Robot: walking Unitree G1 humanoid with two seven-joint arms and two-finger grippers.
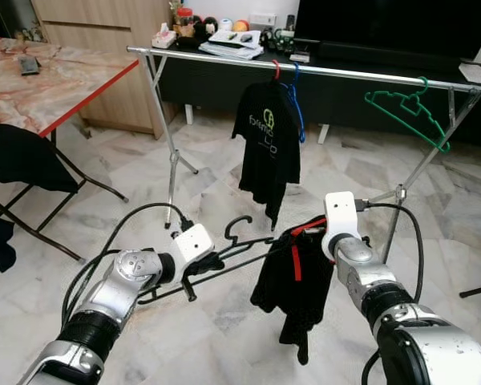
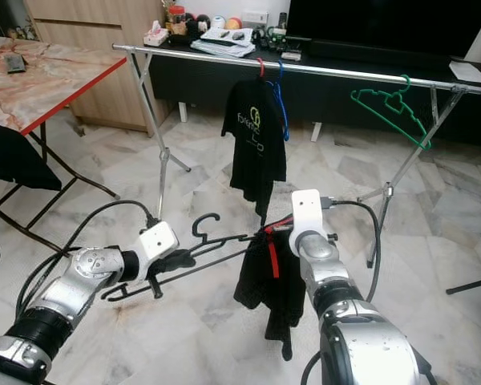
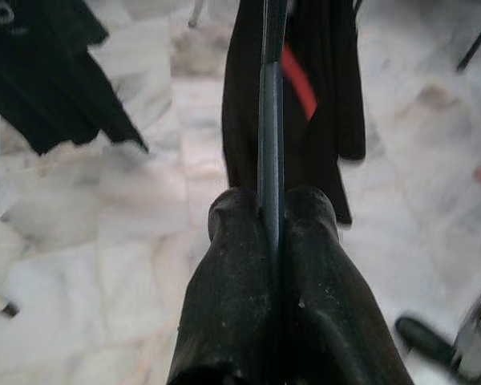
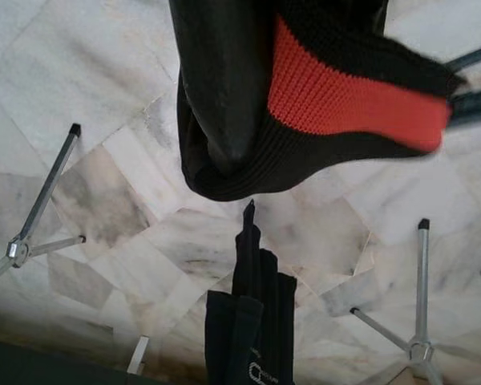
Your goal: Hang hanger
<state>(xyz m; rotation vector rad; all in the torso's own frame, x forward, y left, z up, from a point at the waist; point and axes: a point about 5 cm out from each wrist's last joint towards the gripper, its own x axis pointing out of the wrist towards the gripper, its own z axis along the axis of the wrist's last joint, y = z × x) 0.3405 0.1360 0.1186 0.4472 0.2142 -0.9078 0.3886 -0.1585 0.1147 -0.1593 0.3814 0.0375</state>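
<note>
My left gripper (image 1: 212, 263) (image 3: 271, 210) is shut on the thin bar of a black hanger (image 1: 239, 241), held low over the floor with its hook (image 2: 206, 223) pointing up. The hanger's far end runs into a black garment with a red collar band (image 1: 295, 281) (image 4: 345, 88). My right gripper (image 1: 311, 234) is shut on that garment at the collar; one finger (image 4: 224, 88) shows and cloth covers the other. The silver clothes rail (image 1: 345, 74) stands ahead, well above and beyond both grippers.
On the rail hang a black T-shirt (image 1: 266, 140), a blue hanger (image 1: 298, 108) and a green hanger (image 1: 409, 112). A marble table with a red edge (image 1: 56, 88) and a dark cloth on a folding frame (image 1: 16, 156) stand at the left. Rack legs (image 1: 397, 210) spread over the marble floor.
</note>
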